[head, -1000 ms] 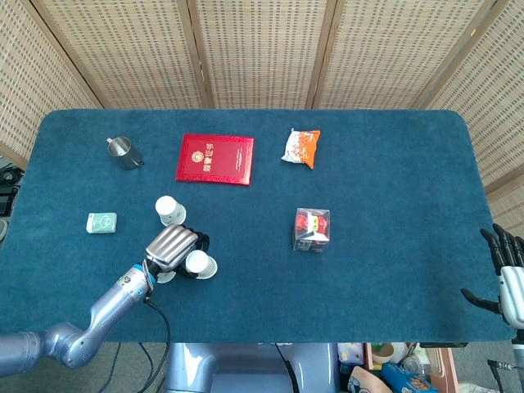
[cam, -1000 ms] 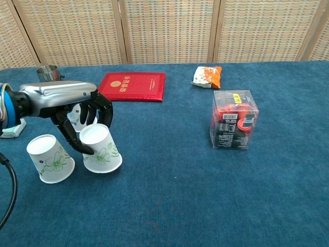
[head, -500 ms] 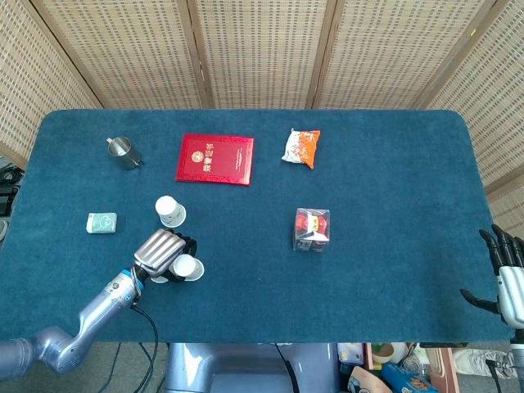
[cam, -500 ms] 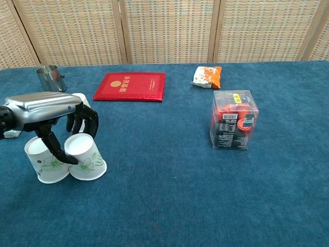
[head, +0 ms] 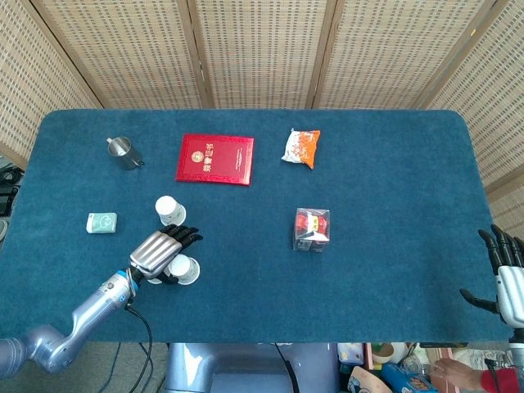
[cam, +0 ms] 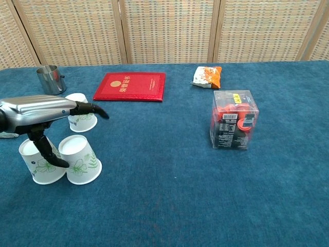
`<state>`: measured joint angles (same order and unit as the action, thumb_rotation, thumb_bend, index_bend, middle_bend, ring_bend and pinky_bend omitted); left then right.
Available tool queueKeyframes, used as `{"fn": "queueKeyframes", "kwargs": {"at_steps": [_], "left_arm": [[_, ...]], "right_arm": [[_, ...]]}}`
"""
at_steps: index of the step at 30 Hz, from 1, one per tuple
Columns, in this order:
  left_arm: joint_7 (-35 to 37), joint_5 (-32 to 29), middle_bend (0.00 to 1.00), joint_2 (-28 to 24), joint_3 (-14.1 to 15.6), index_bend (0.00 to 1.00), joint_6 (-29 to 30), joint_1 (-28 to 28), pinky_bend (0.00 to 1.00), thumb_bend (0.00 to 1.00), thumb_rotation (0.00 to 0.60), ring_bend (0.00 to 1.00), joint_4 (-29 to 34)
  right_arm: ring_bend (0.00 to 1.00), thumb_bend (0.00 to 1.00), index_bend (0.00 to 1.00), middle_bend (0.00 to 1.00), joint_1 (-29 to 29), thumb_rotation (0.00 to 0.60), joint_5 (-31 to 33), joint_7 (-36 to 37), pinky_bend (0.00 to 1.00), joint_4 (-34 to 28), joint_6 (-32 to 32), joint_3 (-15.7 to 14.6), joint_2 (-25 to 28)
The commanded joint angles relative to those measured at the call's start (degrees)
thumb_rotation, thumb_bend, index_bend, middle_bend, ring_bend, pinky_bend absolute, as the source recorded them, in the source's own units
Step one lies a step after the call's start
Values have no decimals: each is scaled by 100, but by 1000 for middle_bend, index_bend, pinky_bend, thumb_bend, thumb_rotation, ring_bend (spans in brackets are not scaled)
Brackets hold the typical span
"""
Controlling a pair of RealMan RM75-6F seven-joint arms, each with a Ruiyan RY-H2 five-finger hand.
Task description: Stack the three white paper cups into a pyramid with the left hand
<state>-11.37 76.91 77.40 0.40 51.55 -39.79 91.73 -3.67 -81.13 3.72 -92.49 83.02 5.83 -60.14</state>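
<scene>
Three white paper cups with green print stand upside down on the blue table. Two stand side by side at the front left: one cup (cam: 35, 162) and another cup (cam: 80, 160) (head: 186, 269), touching or nearly so. The third cup (cam: 81, 119) (head: 169, 210) stands apart behind them. My left hand (cam: 47, 109) (head: 160, 249) hovers over the pair with its fingers stretched out and spread, holding nothing; its thumb hangs down between the two cups. In the head view this hand hides the leftmost cup. My right hand (head: 508, 277) hangs off the table's right edge, fingers apart, empty.
A red booklet (cam: 130, 86) lies at the back, with a metal cup (cam: 50, 78) to its left. An orange snack packet (cam: 207, 76) and a clear box (cam: 234, 119) with red contents stand on the right. A small green-white box (head: 101, 222) lies left of the cups.
My left hand slid the held cup leftward until it stood beside the front-left cup, then spread its fingers and let go. The right hand has not moved.
</scene>
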Motion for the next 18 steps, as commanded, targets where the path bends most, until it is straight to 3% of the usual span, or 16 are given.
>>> {"fn": "queueKeyframes", "kwargs": {"at_steps": [1, 8, 18], "left_arm": [[169, 123, 0, -17, -6, 0, 164, 86, 0, 63, 600, 0, 48], [598, 220, 0, -218, -388, 0, 639, 164, 0, 64, 600, 0, 142], [1004, -331, 0, -695, -875, 0, 82, -172, 0, 63, 600, 0, -104]], "right_arm": [[0, 0, 0, 0, -6, 600, 13, -15, 0, 2, -14, 1, -4], [0, 0, 0, 0, -9, 600, 20, -69, 0, -27, -46, -20, 5], [0, 0, 0, 0, -21, 600, 82, -81, 0, -24, -89, -7, 13]]}}
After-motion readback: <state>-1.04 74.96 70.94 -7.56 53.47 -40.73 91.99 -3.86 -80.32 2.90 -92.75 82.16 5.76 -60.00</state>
